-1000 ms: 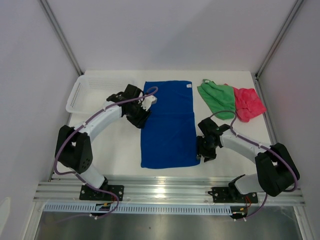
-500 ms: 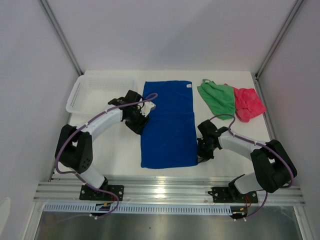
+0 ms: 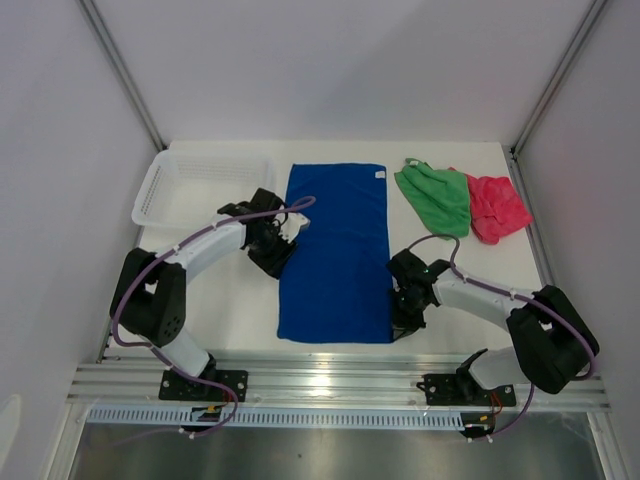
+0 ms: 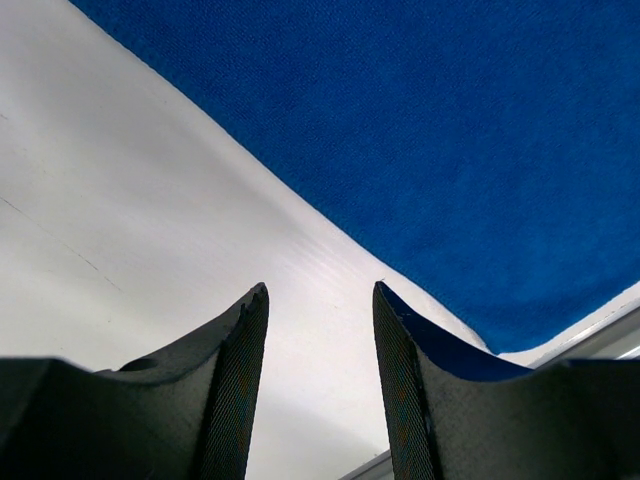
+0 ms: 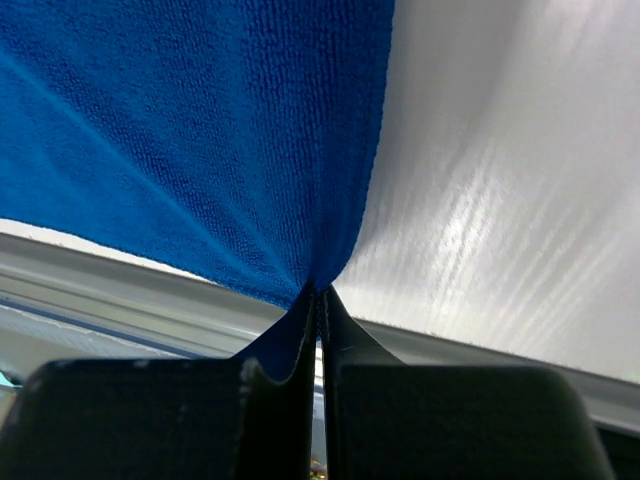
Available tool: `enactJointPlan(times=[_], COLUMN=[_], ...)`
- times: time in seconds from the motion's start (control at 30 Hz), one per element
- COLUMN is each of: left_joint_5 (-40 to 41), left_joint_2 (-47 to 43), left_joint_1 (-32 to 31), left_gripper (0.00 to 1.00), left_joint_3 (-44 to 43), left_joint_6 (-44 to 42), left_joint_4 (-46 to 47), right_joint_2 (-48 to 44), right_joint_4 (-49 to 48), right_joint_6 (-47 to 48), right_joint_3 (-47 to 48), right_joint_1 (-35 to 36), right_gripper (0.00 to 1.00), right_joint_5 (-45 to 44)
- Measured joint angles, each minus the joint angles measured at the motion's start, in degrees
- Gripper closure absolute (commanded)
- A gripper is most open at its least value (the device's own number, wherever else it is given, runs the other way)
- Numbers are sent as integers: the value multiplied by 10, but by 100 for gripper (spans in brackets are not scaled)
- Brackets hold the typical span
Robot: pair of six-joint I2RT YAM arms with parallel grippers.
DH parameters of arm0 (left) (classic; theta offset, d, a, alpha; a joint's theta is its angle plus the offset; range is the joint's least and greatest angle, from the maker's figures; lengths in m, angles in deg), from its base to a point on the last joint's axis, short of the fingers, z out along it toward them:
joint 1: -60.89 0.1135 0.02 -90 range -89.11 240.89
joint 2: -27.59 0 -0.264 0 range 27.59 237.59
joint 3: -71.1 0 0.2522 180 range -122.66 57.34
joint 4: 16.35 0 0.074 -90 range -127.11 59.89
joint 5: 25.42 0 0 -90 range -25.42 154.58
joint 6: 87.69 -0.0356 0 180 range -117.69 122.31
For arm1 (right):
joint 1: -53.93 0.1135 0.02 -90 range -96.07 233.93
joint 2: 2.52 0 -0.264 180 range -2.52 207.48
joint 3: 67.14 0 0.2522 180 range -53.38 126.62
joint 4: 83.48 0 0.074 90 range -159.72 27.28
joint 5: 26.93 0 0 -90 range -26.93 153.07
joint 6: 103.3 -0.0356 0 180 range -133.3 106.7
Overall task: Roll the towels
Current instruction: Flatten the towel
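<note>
since the right pincer (image 5: 318, 297) has slid over the last second to the near right corner of the blue towel (image 3: 335, 250), it now sits pressed together on that corner, with the cloth drawn into a small peak at its tips, and the towel's near edge has crept a little toward the arm bases. the left pincer (image 4: 320, 292) has drifted nearer along the towel's left edge and is spread and empty, with bare table (image 4: 150, 250) between its fingers and blue cloth just ahead and to its right. only one corner is held, so rolling looks not yet begun. the blue towel lies flat, long and smooth, while the green towel (image 3: 435, 198) and pink towel (image 3: 497, 208) lie crumpled and touching, well beyond the right pincer
</note>
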Motion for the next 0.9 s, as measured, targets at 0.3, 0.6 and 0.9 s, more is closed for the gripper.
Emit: enactJointPlan(times=[0.3, 0.6, 0.9], left_joint_5=[0, 19, 30], left_joint_2=[0, 3, 53], left_joint_1=[0, 0, 0], left_gripper=[50, 50, 50], left_joint_3=[14, 3, -131], left_joint_6=[-14, -15, 27], left_joint_4=[-1, -3, 19], right_joint_2=[-19, -53, -46], right_joint_4=[52, 127, 134], right_joint_6=[5, 18, 45], right_joint_3=[0, 30, 58], right_joint_1=[-31, -149, -316], right_gripper=[100, 100, 100], right_joint_5=[-10, -37, -64])
